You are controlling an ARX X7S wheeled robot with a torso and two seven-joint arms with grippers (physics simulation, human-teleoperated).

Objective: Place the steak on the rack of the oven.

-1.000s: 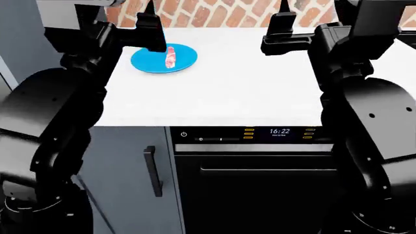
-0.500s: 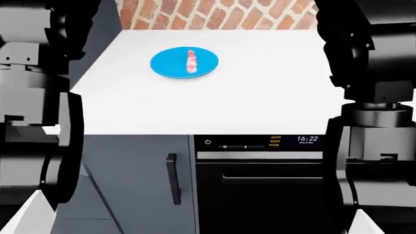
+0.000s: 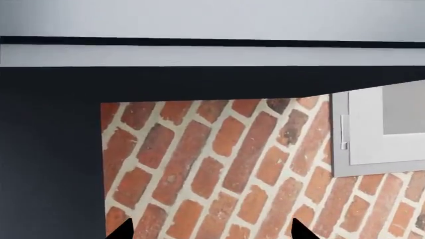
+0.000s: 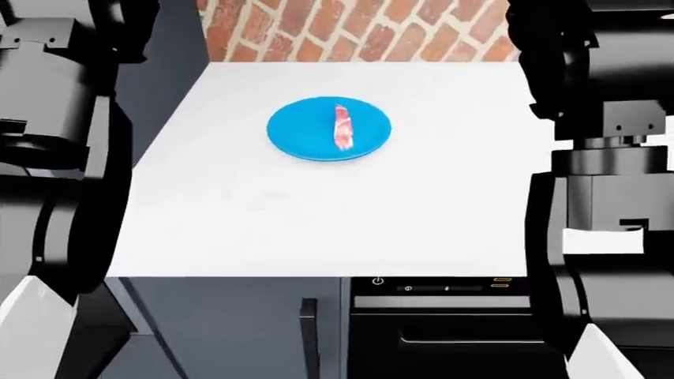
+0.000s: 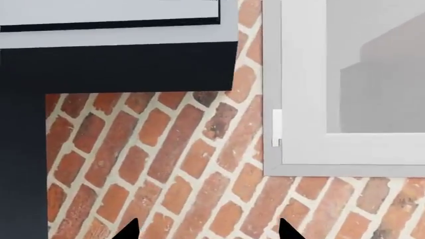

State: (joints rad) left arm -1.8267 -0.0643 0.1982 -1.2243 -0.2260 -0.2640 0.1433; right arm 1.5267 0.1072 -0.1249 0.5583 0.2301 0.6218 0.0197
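The steak (image 4: 343,126), a small pink-red marbled slab, lies on a blue plate (image 4: 300,126) at the back middle of the white counter (image 4: 316,221). The silver rack is out of view. My left gripper (image 3: 209,234) and right gripper (image 5: 207,231) show only as black fingertips, set wide apart and empty. Both point at a brick wall, away from the steak. In the head view both arms stand raised at the sides, left (image 4: 53,118) and right (image 4: 611,158), with the grippers out of frame.
Under the counter's front edge sits an oven with a lit control panel (image 4: 443,287) and orange lights. A dark cabinet door with a black handle (image 4: 309,332) is left of it. A brick wall (image 4: 358,31) backs the counter. A white window frame (image 5: 292,99) shows on the wall.
The head view has shifted, so the plate and steak now sit lower and further right in it. The arms, earlier reaching over the counter, are now raised at the sides.
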